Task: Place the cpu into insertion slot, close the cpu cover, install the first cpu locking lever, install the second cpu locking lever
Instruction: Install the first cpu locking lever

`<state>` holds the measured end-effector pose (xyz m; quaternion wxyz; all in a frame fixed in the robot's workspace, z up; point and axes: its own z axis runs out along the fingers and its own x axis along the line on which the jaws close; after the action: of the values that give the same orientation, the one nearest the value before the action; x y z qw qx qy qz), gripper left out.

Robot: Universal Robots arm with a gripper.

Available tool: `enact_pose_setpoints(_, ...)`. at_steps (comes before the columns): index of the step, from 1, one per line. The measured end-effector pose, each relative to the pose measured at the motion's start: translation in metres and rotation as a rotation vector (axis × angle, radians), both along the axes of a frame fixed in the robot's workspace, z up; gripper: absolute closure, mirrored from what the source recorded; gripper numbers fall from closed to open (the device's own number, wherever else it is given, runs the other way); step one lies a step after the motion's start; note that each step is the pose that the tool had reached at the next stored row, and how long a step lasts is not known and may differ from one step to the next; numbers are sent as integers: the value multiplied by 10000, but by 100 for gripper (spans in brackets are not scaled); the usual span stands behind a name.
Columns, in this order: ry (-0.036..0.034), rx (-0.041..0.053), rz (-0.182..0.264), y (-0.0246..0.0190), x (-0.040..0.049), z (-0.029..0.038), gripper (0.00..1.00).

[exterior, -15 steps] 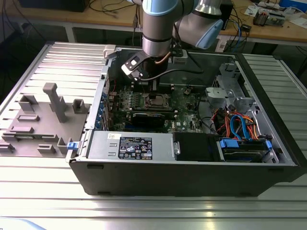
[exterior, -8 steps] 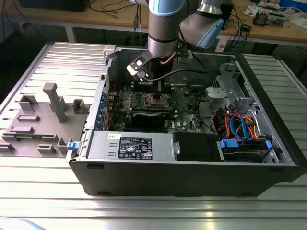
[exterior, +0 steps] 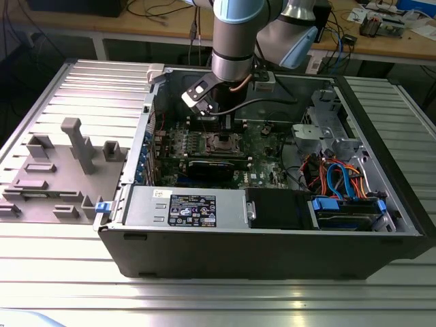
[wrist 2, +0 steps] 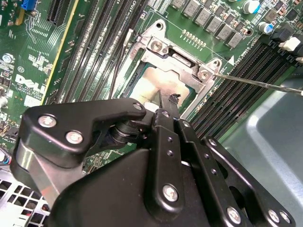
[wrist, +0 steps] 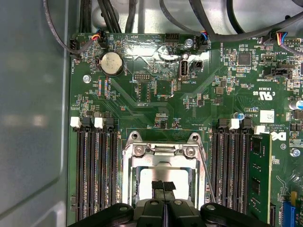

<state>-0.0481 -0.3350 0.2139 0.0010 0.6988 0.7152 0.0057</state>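
While my gripper (wrist: 163, 185) hovers clenched and empty just above the insertion slot (wrist: 128, 179), the cpu (wrist: 179, 177) already lies seated inside it, and the cpu cover (wrist: 163, 160) looks folded down. Beside the slot, a locking lever (wrist 2: 255, 82) stands loose, so I judge the latching not yet done.

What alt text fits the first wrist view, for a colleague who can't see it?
The gripper, its black fingertips closed together, sits over the pale metal cpu framed by the silvery cpu cover. Long black memory slots flank them on both sides on a green motherboard, with a round coin battery beyond.
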Motion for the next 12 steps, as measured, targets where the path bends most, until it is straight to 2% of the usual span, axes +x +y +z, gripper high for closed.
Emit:
enact_pose_setpoints(7,0,0,0,1,1,2,89)
enact_pose_setpoints(12,0,0,0,0,1,87,89)
